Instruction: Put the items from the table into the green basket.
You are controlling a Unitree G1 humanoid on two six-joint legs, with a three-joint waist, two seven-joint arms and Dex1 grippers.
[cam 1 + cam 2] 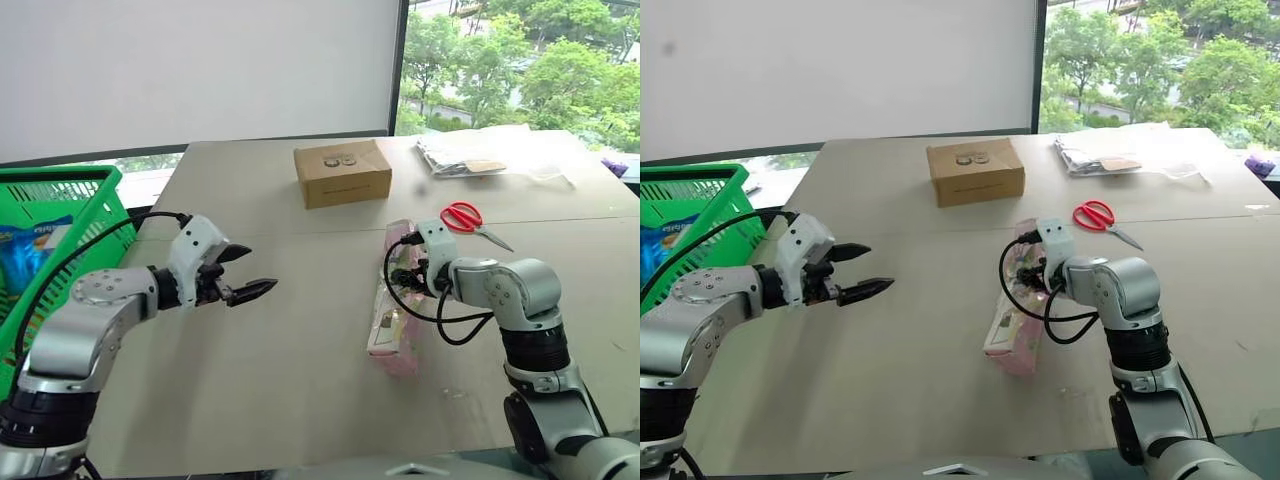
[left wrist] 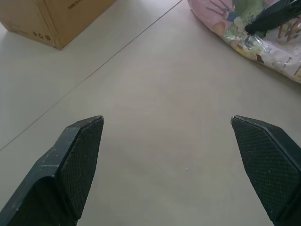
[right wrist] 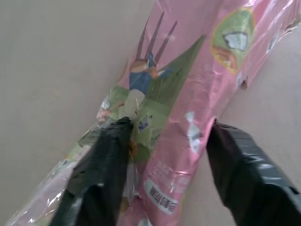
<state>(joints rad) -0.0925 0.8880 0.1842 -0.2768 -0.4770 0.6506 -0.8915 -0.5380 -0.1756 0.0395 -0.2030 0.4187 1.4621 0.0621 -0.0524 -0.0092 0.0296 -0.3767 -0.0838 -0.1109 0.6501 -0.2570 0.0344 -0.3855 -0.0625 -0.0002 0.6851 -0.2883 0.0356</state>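
Observation:
The long pink flower-patterned packet (image 1: 392, 330) lies flat on the beige table (image 1: 300, 390), right of centre. My right gripper (image 1: 405, 272) points down onto its far half. In the right wrist view, its two black fingers (image 3: 108, 160) press against both sides of the packet (image 3: 188, 80), creasing the foil. My left gripper (image 1: 258, 268) hovers over bare table to the packet's left, wide open with nothing between its fingertips (image 2: 84, 141). The green basket (image 1: 70, 195) stands at the table's left edge, beside my left arm.
A blue printed pack (image 1: 25, 255) lies inside the basket. A cardboard box (image 1: 342, 173) sits at the back centre. Red-handled scissors (image 1: 465, 218) lie just behind my right gripper, and clear plastic bags (image 1: 470, 155) lie at the far right.

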